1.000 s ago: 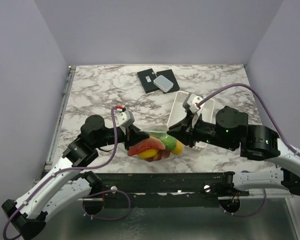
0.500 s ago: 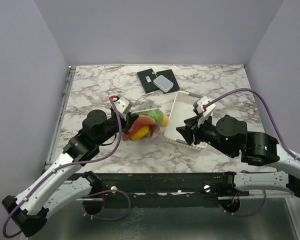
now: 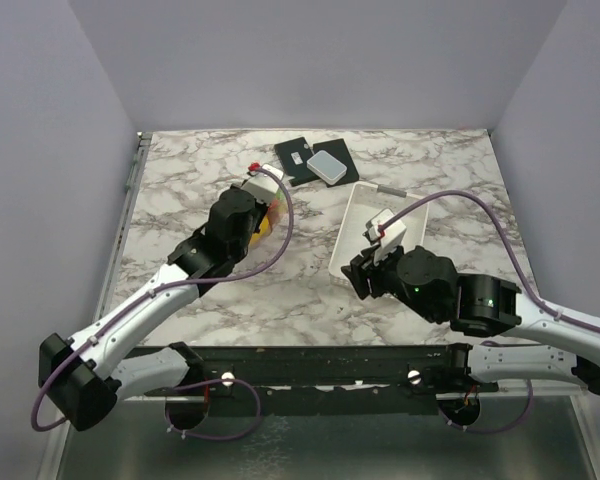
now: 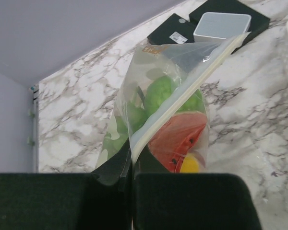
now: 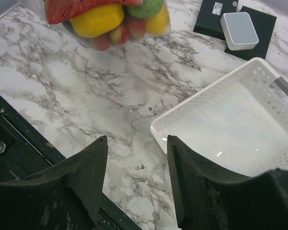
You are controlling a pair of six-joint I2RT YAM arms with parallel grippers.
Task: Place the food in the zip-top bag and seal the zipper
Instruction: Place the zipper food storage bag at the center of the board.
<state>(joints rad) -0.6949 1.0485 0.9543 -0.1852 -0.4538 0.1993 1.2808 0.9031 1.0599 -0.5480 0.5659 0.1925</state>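
Observation:
My left gripper [image 4: 131, 165] is shut on the near end of the zipper [image 4: 182, 96] of the zip-top bag [image 4: 134, 86]. The strip runs as one pale line away from the jaws to the far corner. Inside the bag I see green grapes [image 4: 158, 93], a watermelon slice [image 4: 180, 136] and a yellow lemon [image 4: 189, 164]. In the top view the left gripper [image 3: 263, 205] covers most of the bag [image 3: 267, 222]. My right gripper [image 5: 137, 141] is open and empty, apart from the bag [image 5: 105, 19], which shows at the upper left of the right wrist view. The right gripper also shows in the top view [image 3: 358, 272].
A white plastic basket [image 3: 352, 225] stands at the right middle, just beyond my right gripper, and shows empty in the right wrist view [image 5: 182, 120]. Two black pads [image 3: 298, 160] with a pale grey box [image 3: 328, 165] on them lie at the back.
My left arm has carried the bag from the front middle back toward the black pads. My right gripper has let go of the bag, opened and drawn back beside the basket.

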